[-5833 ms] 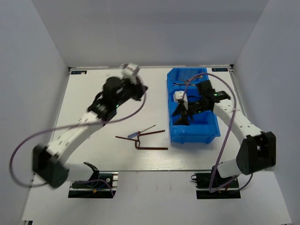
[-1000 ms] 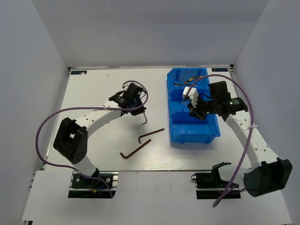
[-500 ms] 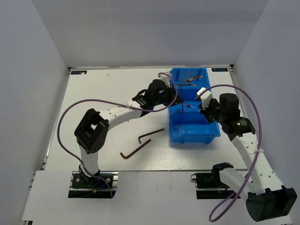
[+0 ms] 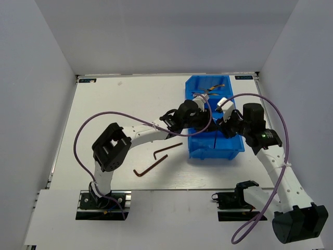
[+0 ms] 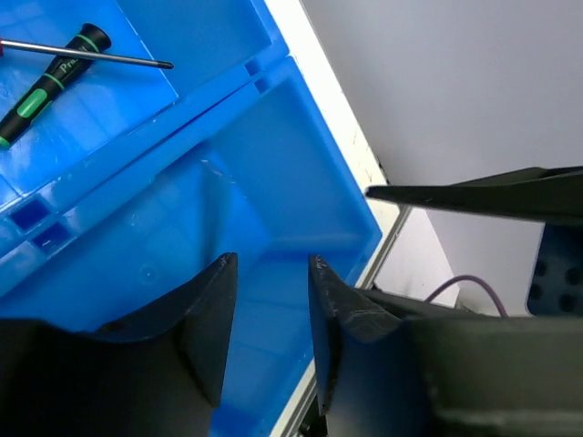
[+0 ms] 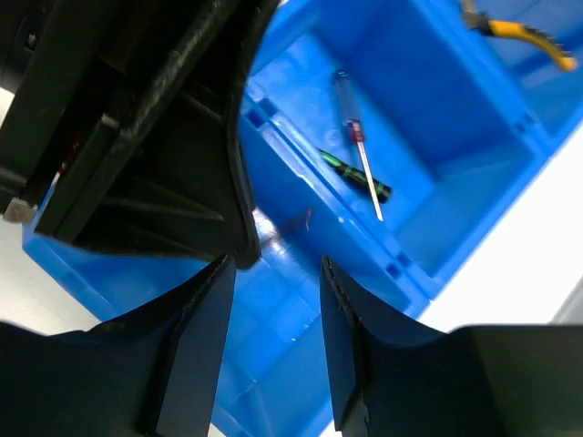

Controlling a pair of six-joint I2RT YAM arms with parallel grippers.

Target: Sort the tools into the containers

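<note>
We see the blue containers (image 4: pixel 217 149) right of centre in the top view. The far compartment holds yellow-handled pliers (image 4: pixel 210 89). The middle one holds the green-handled screwdriver (image 6: pixel 355 176), crossed by the thin screwdriver (image 6: pixel 359 141). The left gripper (image 5: pixel 269 309) and the right gripper (image 6: pixel 273 337) hang over the bins, both with jaws apart and empty. Two hex keys (image 4: pixel 167 149) lie on the table (image 4: pixel 104 104), left of the bins.

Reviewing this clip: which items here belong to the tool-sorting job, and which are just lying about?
Job: blue bins; two hex keys; pliers; green-handled screwdriver; thin screwdriver.
Lying about: purple cables; corner labels.
</note>
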